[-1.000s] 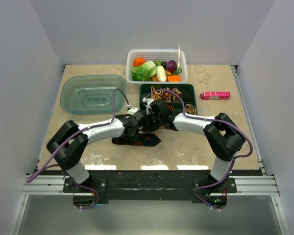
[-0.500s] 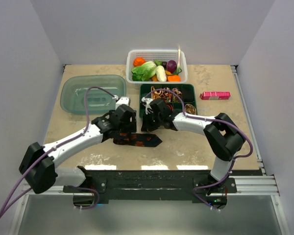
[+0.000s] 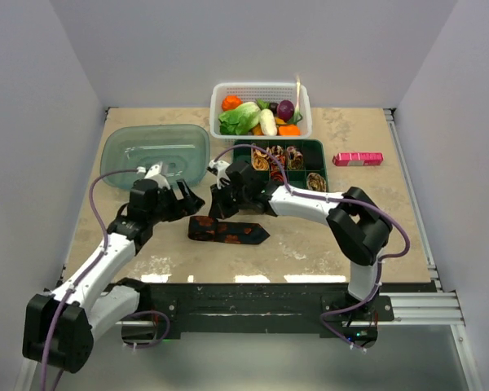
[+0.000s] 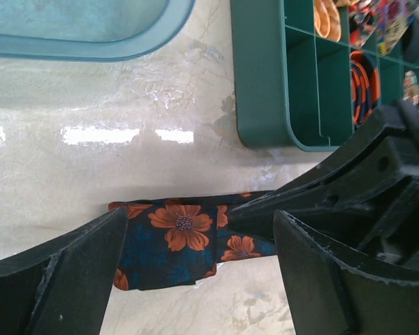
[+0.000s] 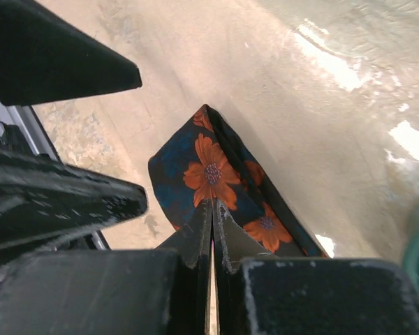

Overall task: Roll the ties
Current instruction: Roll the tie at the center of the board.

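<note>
Black flowered tie point(image 3: 228, 231) is lying partly rolled at centre frame; you have already made the first turn.

The table point(image 3: 342, 244) is carrying the green divided tray point(image 3: 319, 147) just above centre, and rolled ties point(image 3: 277, 156) are sitting in its compartments, probably marking the destination. The black tie is lying just below the tray, likely spread so its turned-over end can be rolled further. Your right gripper point(image 5: 213, 209) is clenched, tips raised above the tie's left end, not touching it; no cloth is pinched. Your left gripper point(image 4: 201, 216) is gaping wide, raised clear of that end, grasping nothing.
</note>
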Robot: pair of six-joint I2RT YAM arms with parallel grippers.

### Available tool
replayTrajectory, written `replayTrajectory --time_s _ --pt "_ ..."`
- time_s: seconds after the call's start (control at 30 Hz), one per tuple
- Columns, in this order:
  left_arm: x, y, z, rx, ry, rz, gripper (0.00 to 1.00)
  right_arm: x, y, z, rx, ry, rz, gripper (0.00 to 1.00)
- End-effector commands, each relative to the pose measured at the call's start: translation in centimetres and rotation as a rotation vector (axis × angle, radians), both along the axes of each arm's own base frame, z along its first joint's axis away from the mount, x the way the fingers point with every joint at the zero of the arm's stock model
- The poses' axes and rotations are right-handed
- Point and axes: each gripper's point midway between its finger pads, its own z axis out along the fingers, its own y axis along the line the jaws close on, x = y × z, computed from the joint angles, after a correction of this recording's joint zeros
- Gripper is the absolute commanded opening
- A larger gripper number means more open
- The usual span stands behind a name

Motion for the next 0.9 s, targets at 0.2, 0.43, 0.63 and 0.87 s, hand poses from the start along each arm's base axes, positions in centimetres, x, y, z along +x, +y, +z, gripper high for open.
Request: replayTrajectory --time_s 0.2,0.43,0.63,0.87 --pt "-2.1 0.6 -3.8 -0.388 0.108 -0.093 0.89 -1.5 2.5 -0.4 0.01 0.0 0.076 0.0" --pt "-3.3 1.3 -6.9 -0.413 0.184 -0.053 0.87 -2.7 1.3 -2.4 -0.026 0.03 0.07 0.0" --pt "-3.8 1.7 -8.2 -0.384 0.211 -0.028 0.86 -3.6 -0.1 -5.7 -0.092 0.071 0.056 0.0" --pt "-3.5 1.7 -8.5 -0.368 0.174 -0.047 0.83 -3.1 -0.4 -6.9 -0.124 0.059 0.046 0.0"
